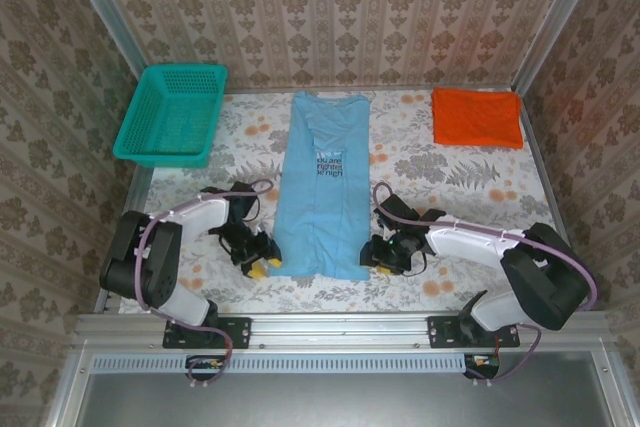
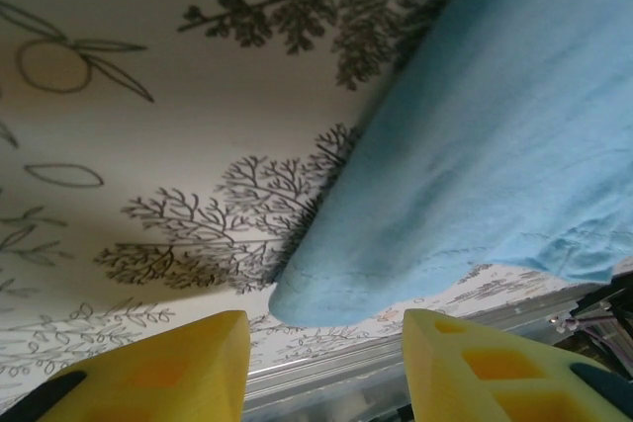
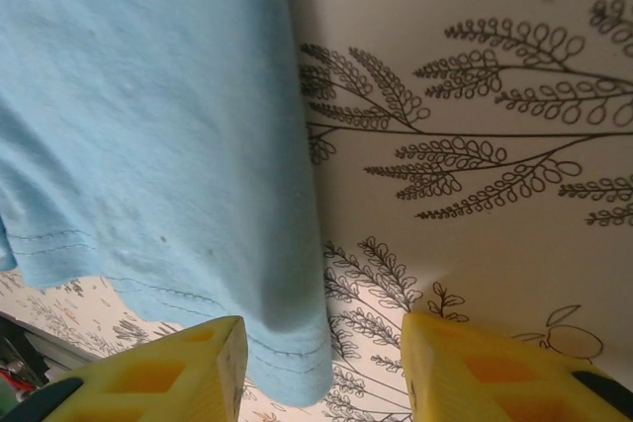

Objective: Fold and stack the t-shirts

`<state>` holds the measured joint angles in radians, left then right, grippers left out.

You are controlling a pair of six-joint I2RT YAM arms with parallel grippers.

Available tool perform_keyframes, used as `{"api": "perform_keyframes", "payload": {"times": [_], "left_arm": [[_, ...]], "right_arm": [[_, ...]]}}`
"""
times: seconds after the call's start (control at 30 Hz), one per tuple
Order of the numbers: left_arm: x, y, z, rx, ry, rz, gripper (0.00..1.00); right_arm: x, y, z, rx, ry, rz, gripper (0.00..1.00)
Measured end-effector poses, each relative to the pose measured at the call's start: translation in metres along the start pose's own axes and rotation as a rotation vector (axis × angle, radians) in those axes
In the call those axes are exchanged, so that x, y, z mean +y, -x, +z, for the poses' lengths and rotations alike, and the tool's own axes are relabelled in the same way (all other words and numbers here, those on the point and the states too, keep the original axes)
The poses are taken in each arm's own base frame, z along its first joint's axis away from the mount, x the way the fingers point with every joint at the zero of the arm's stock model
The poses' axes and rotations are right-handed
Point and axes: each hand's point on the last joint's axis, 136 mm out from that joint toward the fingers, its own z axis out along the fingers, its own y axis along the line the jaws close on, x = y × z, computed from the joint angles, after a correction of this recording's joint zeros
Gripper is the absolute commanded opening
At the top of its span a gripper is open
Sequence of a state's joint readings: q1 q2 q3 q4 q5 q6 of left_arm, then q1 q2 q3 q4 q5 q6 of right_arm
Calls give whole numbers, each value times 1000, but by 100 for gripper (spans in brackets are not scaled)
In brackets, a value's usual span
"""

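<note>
Flanking soft light-blue shirt (image 1: pixel 322 187) hem corners — left gripper (image 2: pixel 324 331) spread; right gripper (image 3: pixel 321 333) spread | orange shirt (image 1: pixel 477 117) folded rectangular

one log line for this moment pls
phase: pre-grasp | left gripper: open, at blue shirt near-left hem corner | right gripper: open, at near-right hem corner | orange shirt: folded, far right

Light blue t-shirt (image 1: pixel 322 187) folded lengthwise, centre, orange t-shirt (image 1: pixel 477 117) folded, far right
</note>
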<state>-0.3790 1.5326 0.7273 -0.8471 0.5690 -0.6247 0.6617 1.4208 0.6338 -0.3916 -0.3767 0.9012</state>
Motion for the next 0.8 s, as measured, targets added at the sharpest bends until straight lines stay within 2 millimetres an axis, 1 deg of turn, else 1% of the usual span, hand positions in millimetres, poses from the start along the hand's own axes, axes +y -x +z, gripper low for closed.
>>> {"api": "perform_keyframes", "payload": {"times": [0.17,0.27,0.5,0.63,0.7,0.73,0.8], "left_arm": [[1,3,3,3,3,-2,36],[2,3,3,0,9,0,34],[5,6,7,17,28,0,31],[7,6,7,30,40,-14,22],[9,6,7,35,49,-17,15],[10,6,7,37,56,-17,12],[9,7,7,42,57,-15,10]], "right_arm": [[1,-2,3,9,3,23,41],[6,-4,5,7,19,20,37],[9,-6,9,18,31,33,33],[8,-7,10,24,30,38,25],[8,-7,12,28,28,41,18],[8,-7,12,30,26,41,16],[8,-8,13,32,25,36,14]]}}
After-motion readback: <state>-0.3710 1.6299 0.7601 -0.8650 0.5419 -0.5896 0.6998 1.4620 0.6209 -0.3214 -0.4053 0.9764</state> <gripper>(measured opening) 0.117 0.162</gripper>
